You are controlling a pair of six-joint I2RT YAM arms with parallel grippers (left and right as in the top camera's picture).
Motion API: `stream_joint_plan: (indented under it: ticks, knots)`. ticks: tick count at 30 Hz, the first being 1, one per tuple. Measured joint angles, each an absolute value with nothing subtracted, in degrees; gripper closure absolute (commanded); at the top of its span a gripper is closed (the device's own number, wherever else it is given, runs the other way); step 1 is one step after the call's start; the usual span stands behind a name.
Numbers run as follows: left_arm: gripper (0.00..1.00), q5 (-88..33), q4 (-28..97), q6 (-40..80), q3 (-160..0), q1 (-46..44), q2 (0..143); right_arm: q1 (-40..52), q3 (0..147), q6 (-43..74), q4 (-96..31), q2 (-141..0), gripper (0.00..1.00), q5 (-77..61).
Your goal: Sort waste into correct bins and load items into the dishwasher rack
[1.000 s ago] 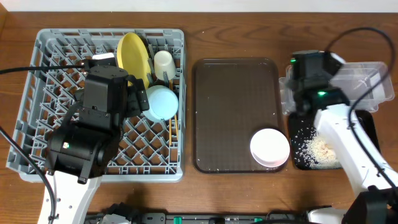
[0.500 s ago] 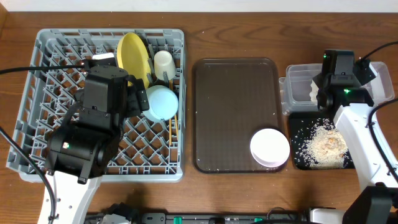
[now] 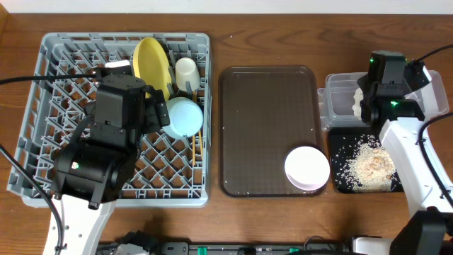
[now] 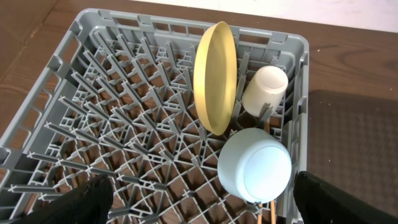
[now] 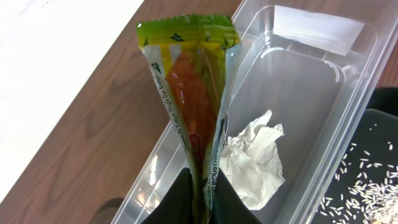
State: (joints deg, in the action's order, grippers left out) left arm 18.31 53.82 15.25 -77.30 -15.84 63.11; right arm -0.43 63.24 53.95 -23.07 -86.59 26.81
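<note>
My right gripper is shut on the lower end of the yellow-green-orange snack wrapper, which stands up from the jaws above the clear tub. A crumpled white tissue lies in that tub. Rice crumbs lie in the black tray. The grey rack holds the yellow plate on edge, the white cup, the light blue bowl and the chopsticks. My left gripper hangs open over the rack, holding nothing. The white bowl sits on the brown tray.
The brown serving tray lies between the rack and the two bins. The clear tub and black tray sit side by side near the table's right edge. Cables run to both arms.
My right arm has swung right from over the tub's left end to above its middle, uncovering the rice in the black tray. The left arm has not moved.
</note>
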Motion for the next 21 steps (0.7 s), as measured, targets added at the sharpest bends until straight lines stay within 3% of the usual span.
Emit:
stream_joint_plan:
  ticks: [3,4,5,6,7,8,21]
  knots:
    - [0.06,18.3,53.8,15.2,-77.3,-15.8,63.1,-0.4,63.2,55.3,-22.7,-87.9,0.87,26.8]
    - [0.06,18.3,53.8,15.2,-77.3,-15.9,63.1,-0.4,63.2,56.0,-22.4,-88.7,0.78,26.8]
    - [0.06,18.3,53.8,15.2,-77.3,-15.8,63.1,-0.4,63.2,56.6,-21.9,-89.3,0.6,26.8]
    - [0.06,18.3,53.8,15.2,-77.3,-15.8,63.1,-0.4,63.2,57.2,-21.4,-90.1,0.32,26.7]
    - [0.06,18.3,53.8,15.2,-77.3,-15.8,63.1,-0.4,63.2,57.2,-21.0,-90.7,0.09,26.8]
    - [0.06,18.3,53.8,15.2,-77.3,-15.8,63.1,-0.4,63.2,57.3,-20.8,-91.1,0.01,26.7]
    - [0.06,18.3,53.8,15.2,-77.3,-15.9,63.1,-0.4,63.2,52.0,-22.8,-88.9,0.01,26.6]
